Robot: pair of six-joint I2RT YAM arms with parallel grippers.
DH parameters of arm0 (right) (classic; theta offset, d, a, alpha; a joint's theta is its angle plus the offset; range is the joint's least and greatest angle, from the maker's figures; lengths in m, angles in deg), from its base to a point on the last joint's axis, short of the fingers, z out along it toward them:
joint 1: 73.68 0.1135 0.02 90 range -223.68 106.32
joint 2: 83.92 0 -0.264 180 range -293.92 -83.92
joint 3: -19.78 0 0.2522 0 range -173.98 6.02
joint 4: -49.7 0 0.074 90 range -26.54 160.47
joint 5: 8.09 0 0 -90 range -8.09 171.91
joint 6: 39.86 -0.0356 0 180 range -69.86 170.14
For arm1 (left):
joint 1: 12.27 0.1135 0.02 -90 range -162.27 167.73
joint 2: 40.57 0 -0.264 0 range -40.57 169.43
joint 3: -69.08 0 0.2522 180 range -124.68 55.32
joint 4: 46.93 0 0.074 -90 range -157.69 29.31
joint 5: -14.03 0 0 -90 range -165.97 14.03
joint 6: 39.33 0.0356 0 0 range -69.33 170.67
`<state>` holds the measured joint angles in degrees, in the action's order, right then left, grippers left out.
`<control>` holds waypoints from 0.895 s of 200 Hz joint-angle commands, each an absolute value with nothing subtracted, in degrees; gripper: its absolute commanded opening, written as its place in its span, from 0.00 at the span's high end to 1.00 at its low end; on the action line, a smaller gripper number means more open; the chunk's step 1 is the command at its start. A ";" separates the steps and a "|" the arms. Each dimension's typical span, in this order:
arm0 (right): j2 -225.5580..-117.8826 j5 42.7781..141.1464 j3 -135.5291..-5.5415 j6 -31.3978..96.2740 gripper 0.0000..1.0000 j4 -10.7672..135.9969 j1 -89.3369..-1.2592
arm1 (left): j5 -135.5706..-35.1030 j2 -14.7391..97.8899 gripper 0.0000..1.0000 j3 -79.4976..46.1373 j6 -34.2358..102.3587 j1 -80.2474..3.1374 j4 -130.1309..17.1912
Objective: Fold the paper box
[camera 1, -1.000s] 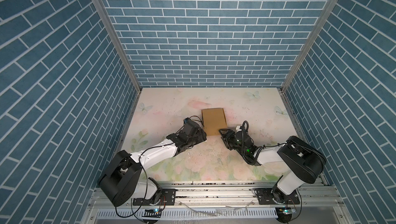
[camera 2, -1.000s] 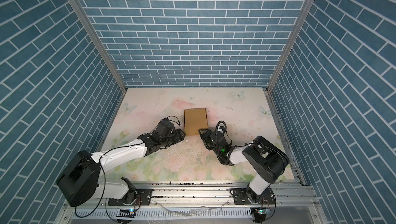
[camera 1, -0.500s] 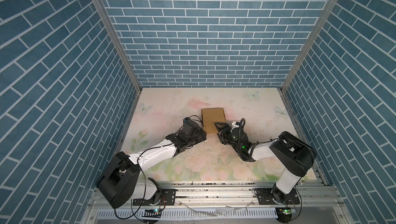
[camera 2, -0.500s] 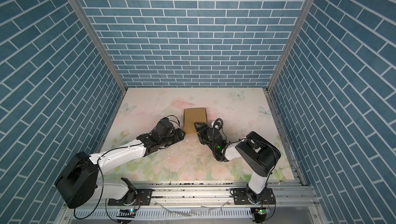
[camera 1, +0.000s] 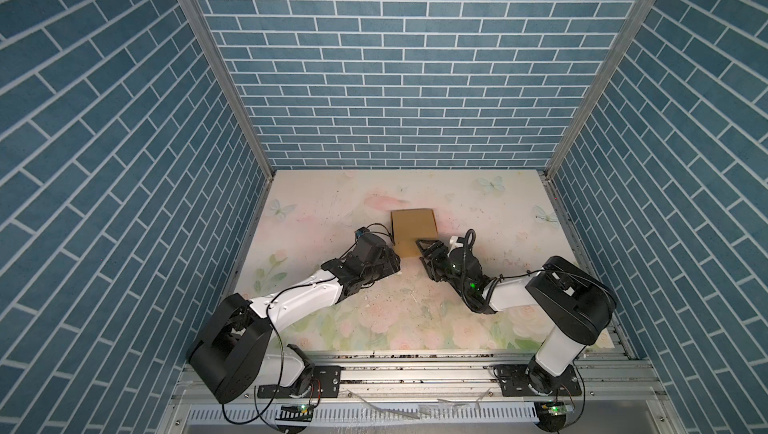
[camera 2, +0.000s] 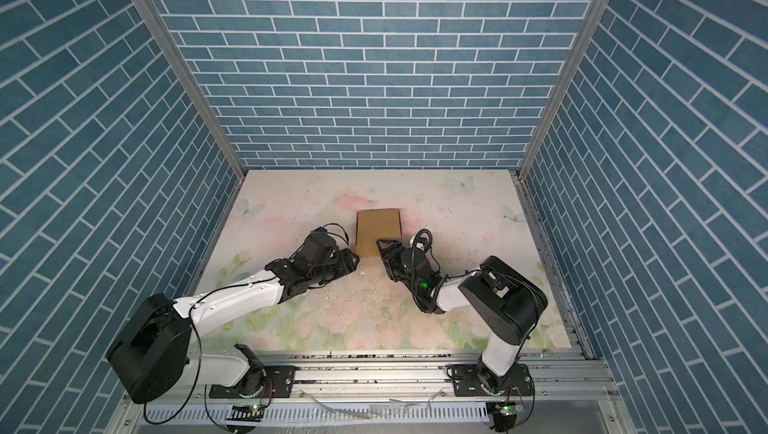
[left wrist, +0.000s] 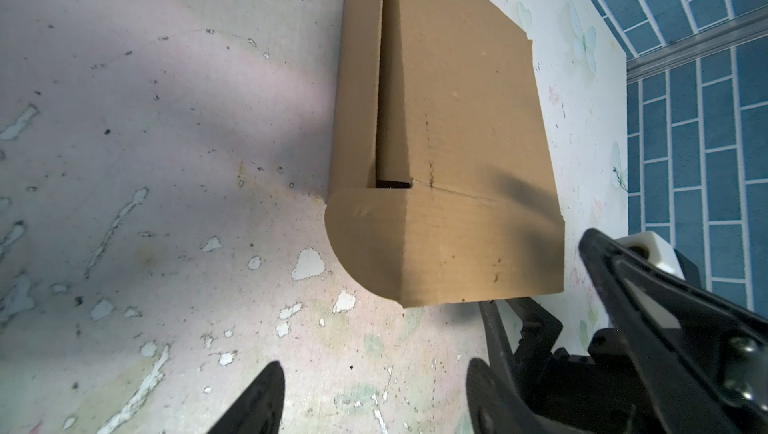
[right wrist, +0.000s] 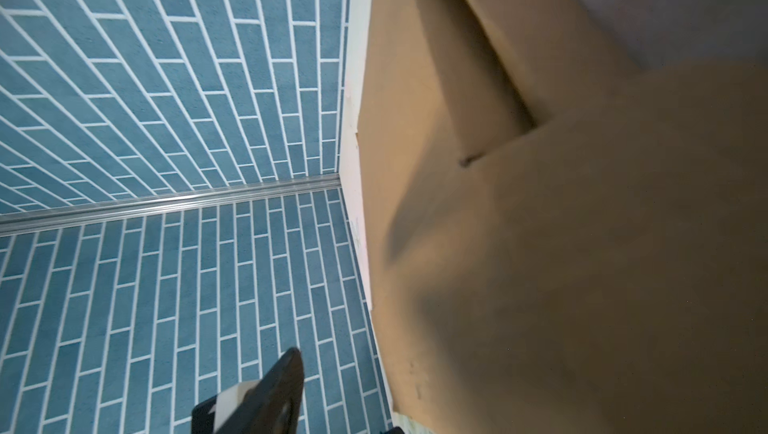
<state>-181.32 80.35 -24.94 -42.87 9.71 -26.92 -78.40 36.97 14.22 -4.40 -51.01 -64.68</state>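
Note:
The paper box (camera 1: 413,230) (camera 2: 378,228) lies partly folded, a plain brown cardboard block in the middle of the table. In the left wrist view the paper box (left wrist: 457,141) shows a rounded flap sticking out at its near end and a slit along one side. My left gripper (camera 1: 395,261) (camera 2: 355,259) (left wrist: 376,398) is open just short of the near left corner, with only table between its fingers. My right gripper (camera 1: 422,251) (camera 2: 381,251) (right wrist: 345,403) is open astride the near right corner. One finger (right wrist: 286,382) stands clear of the cardboard (right wrist: 582,245); the other is hidden by the box.
The floral table mat (camera 1: 374,311) is worn with white flecks. Blue brick walls (camera 1: 395,79) close the back and both sides. A metal rail (camera 1: 415,365) carrying both arm bases runs along the front edge.
My right gripper has moved left and forward to the box's near right corner, and its jaws have widened a little. The left arm and the box have stayed put.

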 commanded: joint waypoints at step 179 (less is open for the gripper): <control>-160.26 91.29 -39.01 11.60 0.43 74.01 -38.34 | -76.48 45.19 0.30 1.05 5.22 -47.25 -75.06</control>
<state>-157.61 87.17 -36.31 4.56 70.23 -36.34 -76.20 43.09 3.22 3.01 -47.47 -72.61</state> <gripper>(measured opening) 0.577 0.706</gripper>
